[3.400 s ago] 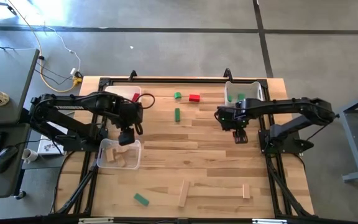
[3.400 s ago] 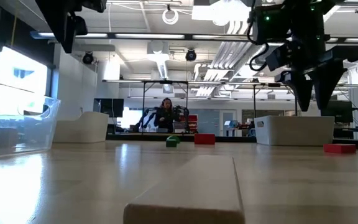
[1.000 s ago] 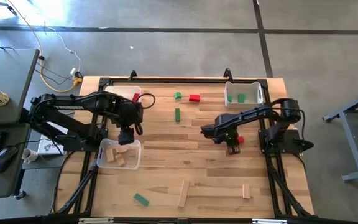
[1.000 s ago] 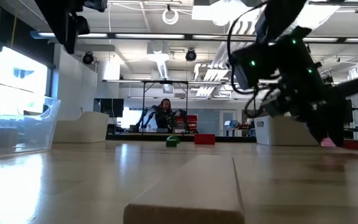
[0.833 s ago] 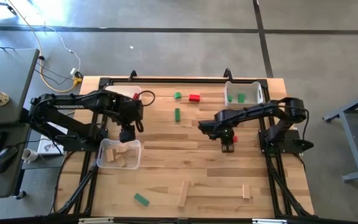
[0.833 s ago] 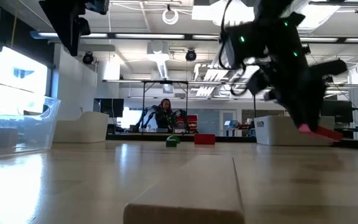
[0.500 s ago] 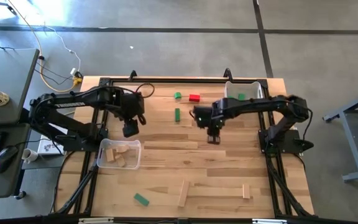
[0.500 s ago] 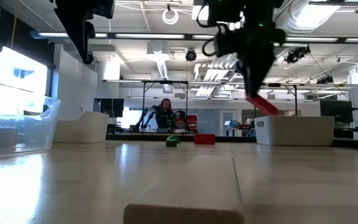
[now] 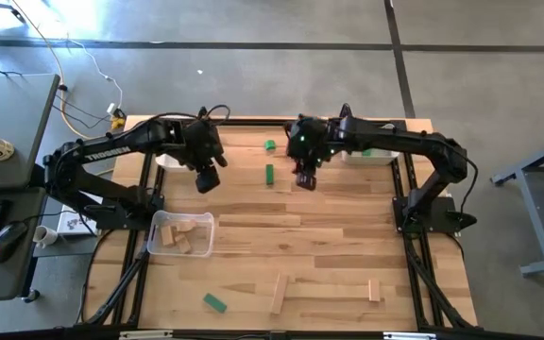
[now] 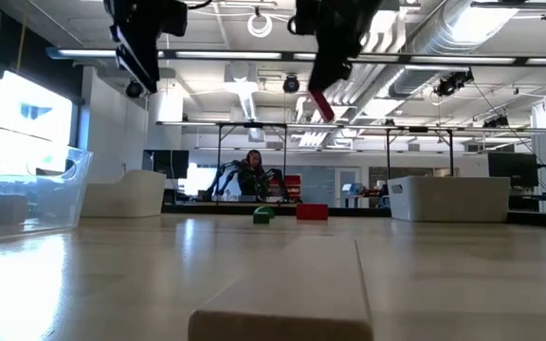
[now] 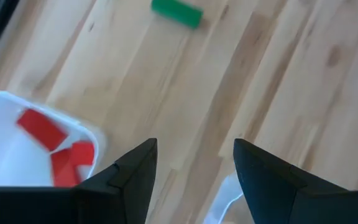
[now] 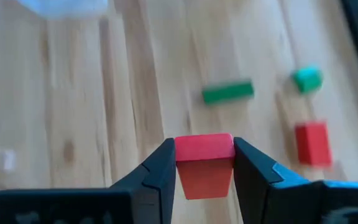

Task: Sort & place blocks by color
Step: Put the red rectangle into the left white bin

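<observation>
My right gripper (image 12: 204, 163) is shut on a red block (image 12: 204, 149) high above the table's far middle (image 9: 305, 179); the low view shows the block (image 10: 322, 104) well clear of the table. My left gripper (image 9: 206, 179) hangs open and empty to its left, its fingers (image 11: 135, 171) over bare wood beside a white bin (image 11: 17, 162) that holds red blocks. A green bar (image 9: 269, 174) and a green cube (image 9: 269, 145) lie on the table between the two grippers. Another red block (image 12: 312, 143) lies near them. My right gripper pinches the red block by two opposite sides (image 12: 182, 155) between its two fingers. The fingers slant down from above. The block sticks out past the fingertips (image 10: 322, 104), tilted and lifted clear of the table.
A clear bin (image 9: 181, 233) with plain wooden blocks stands at the near left. A white bin (image 9: 376, 142) at the far right is partly under my right arm. A green block (image 9: 214, 302) and two wooden bars (image 9: 278, 294), (image 9: 374, 290) lie near the front edge.
My right gripper has taken the red block up off the table at the right and carried it high, toward the far edge and the left, tipping to point more steeply down. My left gripper has swung from over the clear bin toward the far edge, still open.
</observation>
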Tool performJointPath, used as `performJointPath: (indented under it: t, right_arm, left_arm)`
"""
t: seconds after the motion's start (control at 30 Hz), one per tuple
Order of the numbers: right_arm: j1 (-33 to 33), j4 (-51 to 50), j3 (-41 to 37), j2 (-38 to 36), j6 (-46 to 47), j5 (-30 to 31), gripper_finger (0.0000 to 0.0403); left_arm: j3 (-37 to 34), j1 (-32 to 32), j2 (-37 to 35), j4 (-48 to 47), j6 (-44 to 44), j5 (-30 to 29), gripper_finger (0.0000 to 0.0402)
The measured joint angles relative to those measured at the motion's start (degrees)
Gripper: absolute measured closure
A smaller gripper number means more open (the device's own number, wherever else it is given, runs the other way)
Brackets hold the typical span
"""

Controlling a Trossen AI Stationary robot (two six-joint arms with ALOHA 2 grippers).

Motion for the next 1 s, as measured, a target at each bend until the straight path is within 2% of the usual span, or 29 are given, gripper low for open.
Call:
performJointPath:
  t: [0.17,0.33,0.5,0.63,0.8,1.0]
  right_arm:
    - [-1.33,2.93,4.75,0.00,-0.55,-1.16,0.0302]
    - [-1.40,5.20,7.72,0.00,-0.69,-1.41,0.0302]
    - [-1.40,8.51,9.57,0.00,-0.61,-6.89,0.0302]
    - [-1.40,10.21,11.42,0.00,-1.68,-9.91,0.0302]
    - [-1.42,11.56,14.50,0.01,-3.30,-17.55,0.0302]
    - [-1.70,14.02,18.38,0.01,-4.63,-27.85,0.0302]
  left_arm:
    - [0.00,3.84,0.00,5.86,0.03,8.14,0.0204]
    - [0.00,8.25,-0.02,15.30,-1.57,19.82,0.0204]
    - [0.00,11.24,-0.02,25.72,-5.20,32.70,0.0204]
    - [0.00,12.58,-0.02,33.17,-8.14,40.34,0.0204]
    - [0.00,13.22,-0.04,39.72,-10.18,46.64,0.0204]
    - [0.00,13.21,-0.04,43.35,-10.23,50.56,0.0204]
